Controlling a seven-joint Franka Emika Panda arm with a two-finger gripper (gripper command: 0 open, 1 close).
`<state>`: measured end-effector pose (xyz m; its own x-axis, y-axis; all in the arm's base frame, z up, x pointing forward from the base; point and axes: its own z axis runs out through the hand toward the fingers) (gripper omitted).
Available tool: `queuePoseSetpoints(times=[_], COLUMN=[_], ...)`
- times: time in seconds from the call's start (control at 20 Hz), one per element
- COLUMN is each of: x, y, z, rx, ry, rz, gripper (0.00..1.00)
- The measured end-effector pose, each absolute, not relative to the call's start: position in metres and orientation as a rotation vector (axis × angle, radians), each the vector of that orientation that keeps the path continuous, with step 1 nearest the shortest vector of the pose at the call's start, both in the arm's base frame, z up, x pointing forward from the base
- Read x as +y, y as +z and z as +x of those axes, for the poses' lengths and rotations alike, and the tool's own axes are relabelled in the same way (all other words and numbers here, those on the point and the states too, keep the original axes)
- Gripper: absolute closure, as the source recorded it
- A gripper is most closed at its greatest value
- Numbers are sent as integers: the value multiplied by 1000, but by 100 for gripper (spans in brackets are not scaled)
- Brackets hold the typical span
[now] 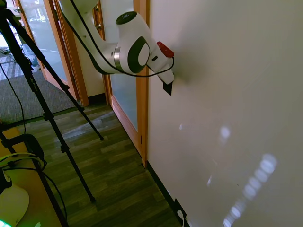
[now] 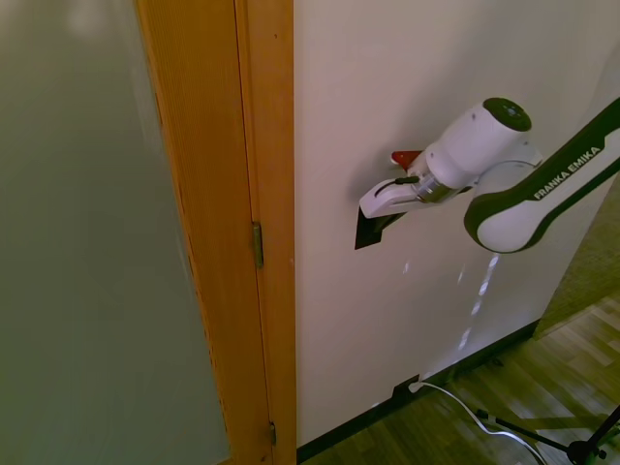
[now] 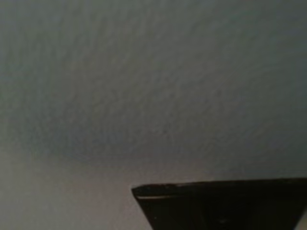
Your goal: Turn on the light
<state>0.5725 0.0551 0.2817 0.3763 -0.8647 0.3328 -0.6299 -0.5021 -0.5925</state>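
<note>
1. Where the first exterior view begins at its 9 o'clock edge, a wood floor (image 1: 109,161) runs back to a glazed door (image 1: 124,90) with an orange wood frame (image 1: 142,94).
2. At about 12 o'clock in that view the white arm (image 1: 130,49) reaches right toward the cream wall (image 1: 227,94), its end pressed close to the plaster.
3. Just past the arm's tip, a small dark plate, the switch (image 1: 167,88), peeks out against the wall at roughly 1 o'clock from picture centre; the arm's end covers its upper part.
4. Low at 5 o'clock, a dark socket (image 1: 179,208) with a white cord sits just above the black skirting, well apart from the switch.
5. From the second exterior view, left to right: frosted door glass, the frame (image 2: 266,232) with its hinge, then the wall.
6. The switch (image 2: 372,229) shows there just right of centre, a dark patch flat on the wall, touching or just beside the white end of the arm that comes in from 3 o'clock.
7. The tool (image 2: 373,215) is at the switch, but I cannot tell whether its fingers are spread or closed; the white housing hides them in both exterior views.
8. Close up, the wrist view shows blurred wall and the switch's dark straight edge (image 3: 220,203).
</note>
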Motion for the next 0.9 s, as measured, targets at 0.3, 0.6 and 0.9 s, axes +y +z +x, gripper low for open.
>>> queuePoseSetpoints(times=[0.3,0.6,0.9], x=[65,57,51], y=[284,275,247], z=[561,546,504], rx=[1260,1206,1134], ry=[-947,-983,-1069], rz=[-2244,-2185,-2074], gripper=[0,0,0])
